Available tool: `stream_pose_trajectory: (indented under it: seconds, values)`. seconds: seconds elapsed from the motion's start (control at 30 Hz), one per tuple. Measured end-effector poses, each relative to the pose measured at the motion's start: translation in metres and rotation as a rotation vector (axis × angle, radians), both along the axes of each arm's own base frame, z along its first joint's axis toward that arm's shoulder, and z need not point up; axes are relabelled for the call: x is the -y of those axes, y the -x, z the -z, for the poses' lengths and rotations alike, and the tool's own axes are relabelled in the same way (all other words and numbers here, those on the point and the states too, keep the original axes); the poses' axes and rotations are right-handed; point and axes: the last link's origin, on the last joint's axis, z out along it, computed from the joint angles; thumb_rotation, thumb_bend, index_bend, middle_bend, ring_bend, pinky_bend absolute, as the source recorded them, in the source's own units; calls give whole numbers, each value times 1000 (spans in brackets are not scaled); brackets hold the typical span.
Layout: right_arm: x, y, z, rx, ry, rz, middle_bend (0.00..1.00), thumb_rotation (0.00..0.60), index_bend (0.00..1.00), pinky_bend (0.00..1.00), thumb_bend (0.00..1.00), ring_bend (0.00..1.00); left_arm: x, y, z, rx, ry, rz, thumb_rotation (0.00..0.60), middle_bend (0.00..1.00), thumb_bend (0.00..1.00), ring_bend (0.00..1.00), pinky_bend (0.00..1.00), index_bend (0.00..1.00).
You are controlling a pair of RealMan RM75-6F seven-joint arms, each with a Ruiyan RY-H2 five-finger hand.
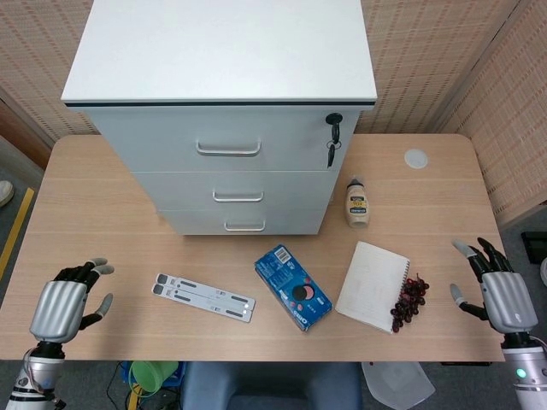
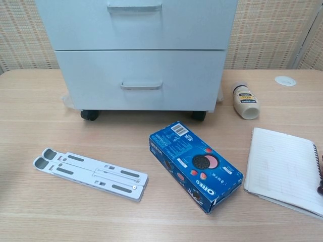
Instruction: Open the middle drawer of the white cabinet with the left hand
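middle drawer [image 1: 238, 190] of the white cabinet [image 1: 222, 111] is shut flush with the front, sitting between the top drawer with the key in its lock [image 1: 332, 141] and the bottom drawer just above the table [image 1: 102, 205]; its handle [image 1: 238, 197] is a slim bar whose long axis runs side to side across the cabinet front. your left robot hand [image 1: 61, 309] hovers over the near left corner of the table, well apart from the cabinet, empty, with its fingers [image 1: 90, 267] spread loosely and pointing toward the cabinet. from that robot hand the handle lies forward and to the right, and it looks higher than the robot hand sits now, so i judge the coming move to be a long diagonal reach with a rise, ending with the fingers hooked over a horizontal bar. the folded stand [image 1: 203, 297] lies on the table in front of the cabinet, roughly under that diagonal, so you will likely want to pass above it. the left robot hand is the nearer of the two to the handle; your right robot hand [image 1: 497, 292] sits at the near right corner, farther from the cabinet front, also empty with fingers apart. in the chest view neither robot hand shows, only the lower two drawer fronts.
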Motion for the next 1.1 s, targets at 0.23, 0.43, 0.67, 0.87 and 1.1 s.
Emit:
stream_pose_trajectory:
  seconds: [0.23,0.43,0.67,0.87,1.1]
  values:
    - [3,1,1,2,-11,-3,215,600,136,148,339,122,-18,-33,-2,26,58,118,600,777,401,811,941,331]
    - [6,2,4,8,-20,-10,244,600,136,148,338,132,-42,-63,1,68,113,196,600,884,536,936,1000,285]
    - [9,3,8,12,-28,-16,244,600,136,148,338,133,-68,-98,1,147,129,235,600,942,626,993,1000,242]
    - [10,3,9,11,-32,-13,244,600,136,148,339,133,-80,-123,2,192,136,243,600,952,644,1000,1000,211]
    - [11,2,10,13,-35,-14,244,600,136,148,338,133,-92,-149,8,224,158,270,600,953,647,1000,1000,204]
